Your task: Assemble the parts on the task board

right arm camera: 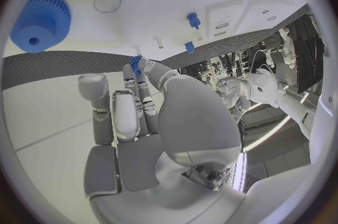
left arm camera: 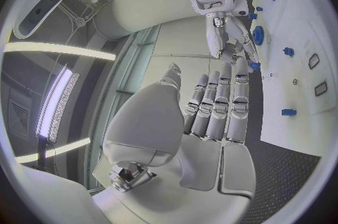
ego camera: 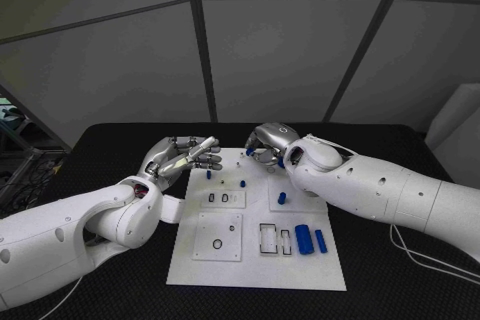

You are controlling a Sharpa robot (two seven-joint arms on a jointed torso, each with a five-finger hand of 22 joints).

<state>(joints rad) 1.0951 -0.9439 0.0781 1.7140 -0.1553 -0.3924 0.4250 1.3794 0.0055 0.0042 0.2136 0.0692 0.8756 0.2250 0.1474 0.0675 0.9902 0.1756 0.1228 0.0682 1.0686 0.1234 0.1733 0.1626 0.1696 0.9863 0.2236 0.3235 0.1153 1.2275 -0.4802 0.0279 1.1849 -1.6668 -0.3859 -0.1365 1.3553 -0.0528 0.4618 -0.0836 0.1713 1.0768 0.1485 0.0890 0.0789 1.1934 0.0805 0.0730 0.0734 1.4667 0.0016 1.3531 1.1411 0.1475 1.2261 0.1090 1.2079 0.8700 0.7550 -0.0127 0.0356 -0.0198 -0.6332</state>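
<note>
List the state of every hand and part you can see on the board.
left hand: raised over the board's far left edge, fingers straight, holding nothing
right hand: fingers pinch a small blue part
gear: lying flat
two blue blocks: lying side by side
task board: flat on table

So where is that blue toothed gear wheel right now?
The blue toothed gear wheel lies on the white task board, at its far end, beside the right hand.
</note>
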